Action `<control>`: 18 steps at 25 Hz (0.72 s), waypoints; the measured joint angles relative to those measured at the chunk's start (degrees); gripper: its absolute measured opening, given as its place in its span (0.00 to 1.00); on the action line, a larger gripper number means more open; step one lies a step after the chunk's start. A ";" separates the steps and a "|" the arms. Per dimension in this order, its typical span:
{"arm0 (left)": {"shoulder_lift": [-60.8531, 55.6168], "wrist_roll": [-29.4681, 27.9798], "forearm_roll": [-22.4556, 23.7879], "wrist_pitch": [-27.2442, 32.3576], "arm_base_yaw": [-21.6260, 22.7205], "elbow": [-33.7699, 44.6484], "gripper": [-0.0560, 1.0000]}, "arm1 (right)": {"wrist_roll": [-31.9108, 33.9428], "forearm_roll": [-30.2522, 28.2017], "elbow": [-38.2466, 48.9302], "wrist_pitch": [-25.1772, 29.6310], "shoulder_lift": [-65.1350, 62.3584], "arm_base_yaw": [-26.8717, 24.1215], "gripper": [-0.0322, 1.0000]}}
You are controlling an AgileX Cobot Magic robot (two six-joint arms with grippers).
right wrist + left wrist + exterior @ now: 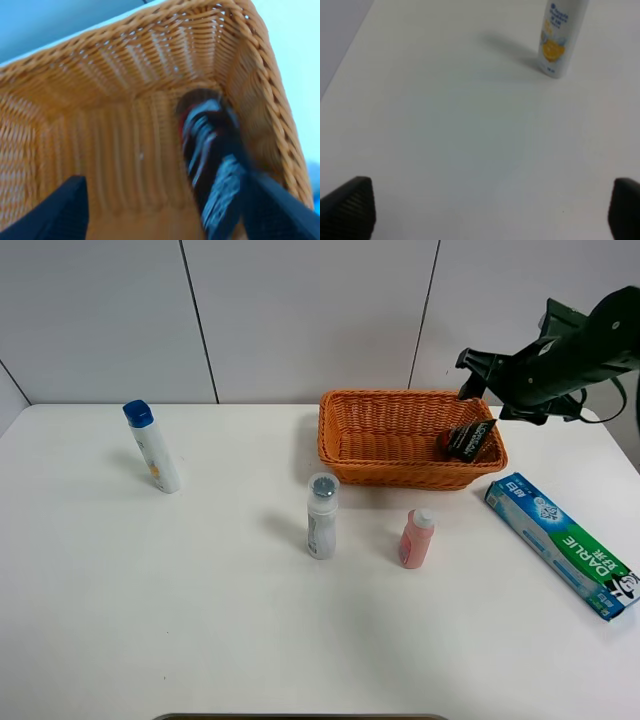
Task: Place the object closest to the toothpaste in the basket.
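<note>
The right fingers point(55, 212) hang spread and released above an orange woven wicker basket point(400, 396). Below them a black-and-red packet point(471, 440) leans in the basket's corner. A green-and-blue toothpaste box point(560, 545) lies on the white bench point(200, 620) outside. The left fingers point(347, 207) are wide open and hold nothing, with a white yellow-labelled bottle point(557, 40) ahead of them.

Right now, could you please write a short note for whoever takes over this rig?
Left gripper open, idle over the table by the white bottle.
Right gripper open above the basket, holding nothing.
Dark packet leans inside the basket's right end; toothpaste box lies on the table nearby.
Done: packet looks delivered. Left: withdraw the right arm.
</note>
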 joint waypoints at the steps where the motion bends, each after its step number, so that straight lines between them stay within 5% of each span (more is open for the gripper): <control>1: 0.00 0.00 0.00 0.00 0.00 0.00 0.94 | -1.14 0.00 0.00 2.53 -1.75 0.00 0.68; 12: 0.00 0.00 0.00 0.00 0.00 0.00 0.94 | -11.27 -0.05 0.00 35.74 -22.07 0.00 0.68; 18: 0.00 0.00 0.00 0.00 0.00 0.00 0.94 | -11.51 -0.23 0.00 46.14 -34.16 0.00 0.68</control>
